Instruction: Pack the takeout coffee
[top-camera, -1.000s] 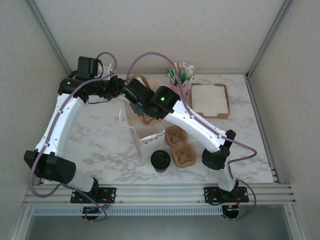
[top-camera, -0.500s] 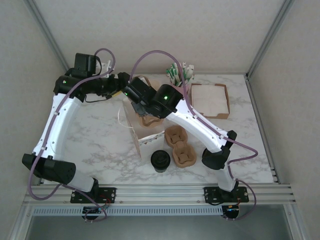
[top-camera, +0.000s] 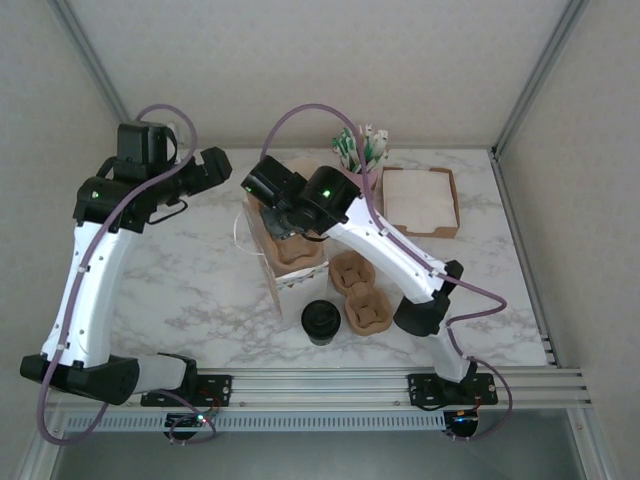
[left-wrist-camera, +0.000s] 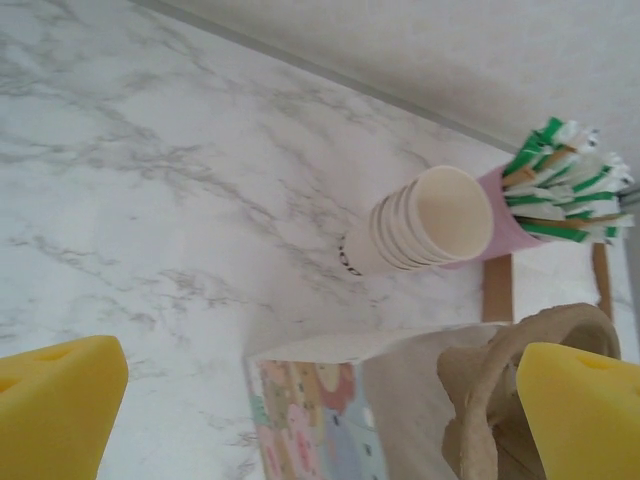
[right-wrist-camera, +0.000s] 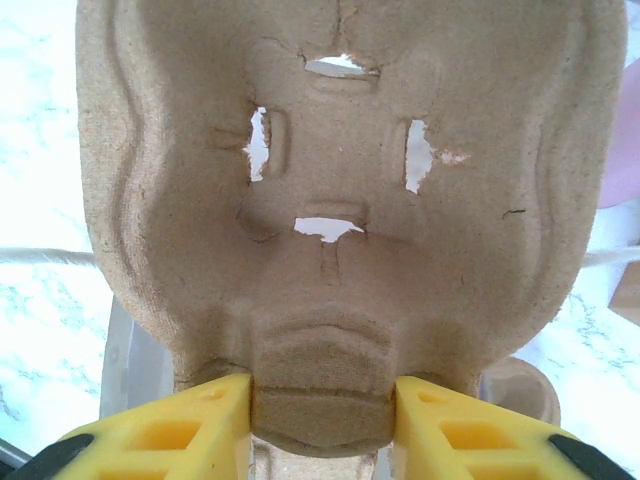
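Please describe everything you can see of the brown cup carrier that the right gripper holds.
The cup carrier is moulded brown pulp, rough and fibrous. One cup well faces the wrist camera, its bottom cut by four small slits. The right gripper is shut on a thick ridge at its middle. From above, it sits tilted at the open mouth of the paper bag, seemingly partly inside.

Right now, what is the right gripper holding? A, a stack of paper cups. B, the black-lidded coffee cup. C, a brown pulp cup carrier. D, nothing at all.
C: in the right wrist view the right gripper has both yellow fingers pressed against the middle of the pulp cup carrier.
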